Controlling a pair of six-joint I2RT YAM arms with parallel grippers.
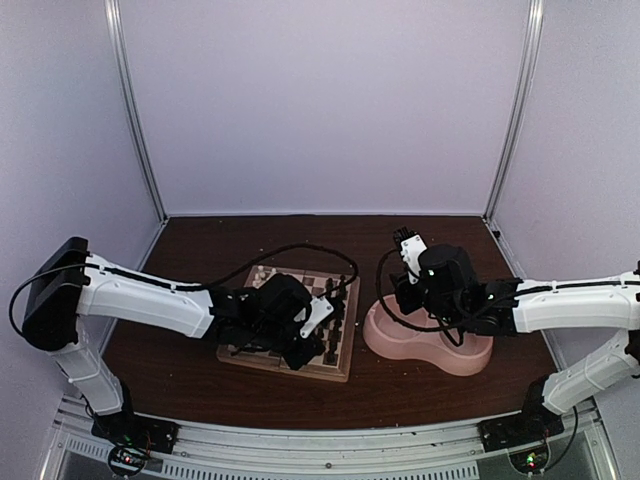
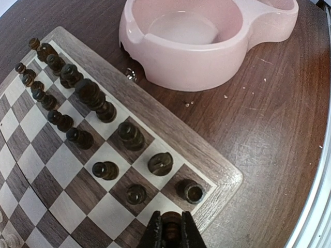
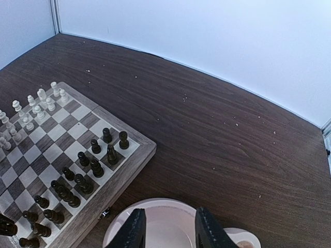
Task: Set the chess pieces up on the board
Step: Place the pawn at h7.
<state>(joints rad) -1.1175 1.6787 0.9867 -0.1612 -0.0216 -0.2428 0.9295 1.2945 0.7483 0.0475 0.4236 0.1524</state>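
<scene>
- The square wooden chessboard with light and dark brown checks and a tan rim (image 2: 155, 118) lies flat on the dark brown wooden surface (image 1: 200, 240), just beside the pink double bowl (image 2: 207, 57) and not touching it.
- The dark brown carved chess pieces (image 2: 130, 135) stand upright in two rows along the board edge nearest the bowl.
- The cream carved chess pieces (image 3: 39, 101) stand grouped along the opposite edge, well apart from the dark ones.
- The left hand (image 2: 170, 217) is narrowed, its two black fingers clamped on one dark brown piece (image 2: 171, 227). It is held over the board's corner by the end of the dark rows, close to the rim. Whether that piece touches the board I cannot tell.
- The right hand (image 3: 168, 217) is spread wide, hanging above the bowl's nearer round compartment.
- A small shiny metal clasp is fixed to the board's side edge, facing the bowl.
</scene>
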